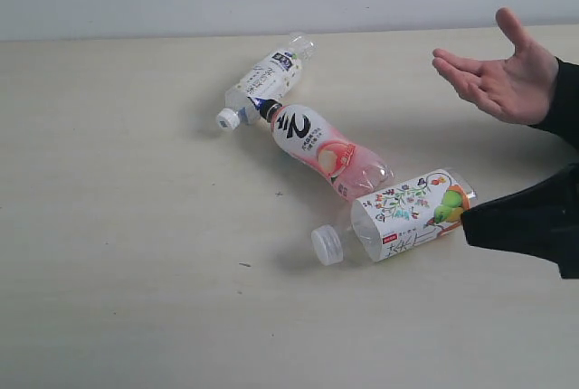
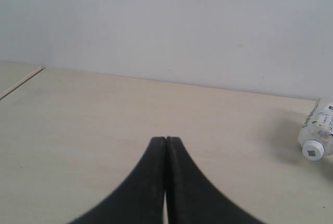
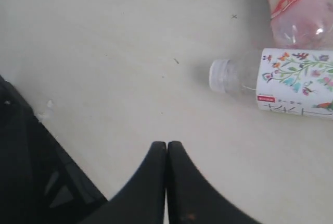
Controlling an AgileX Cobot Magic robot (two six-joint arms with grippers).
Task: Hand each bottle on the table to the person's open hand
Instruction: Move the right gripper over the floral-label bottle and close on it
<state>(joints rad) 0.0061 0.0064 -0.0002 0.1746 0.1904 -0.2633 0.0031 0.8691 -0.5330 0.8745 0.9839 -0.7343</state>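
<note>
Bottles, three of them, lie on their sides on the tabletop (image 1: 127, 253) and make a slanted chain across its middle. The white-and-navy bottle (image 1: 265, 80) is the farthest one, and its white cap points toward the near left. The pink-peach bottle (image 1: 326, 149) comes next. Its black cap meets the neck end of the white-and-navy bottle, but I cannot tell if they really touch. The fruit-drawing bottle (image 1: 403, 217) is the nearest one, with its white cap toward the near left, and it lies just beside the base of the pink-peach bottle.

At the far right the person's open hand (image 1: 502, 77), with a black sleeve, is held above the tabletop. The palm shows and the fingers point to the left. It is well apart from every bottle.

A black shape (image 1: 529, 222) at the right edge covers the base of the fruit-drawing bottle, and it is my right pincer.

My left pincer (image 2: 165, 139) is pressed together with nothing between its tips. It is over bare tabletop, and the white-and-navy bottle is well apart from it, at the edge of its camera's picture. My right pincer (image 3: 166, 145) is pressed together too and pinches nothing. The fruit-drawing bottle lies near, ahead of it, not touching, with the pink-peach bottle beyond. A pale wall (image 2: 156, 21) stands behind the tabletop.
</note>
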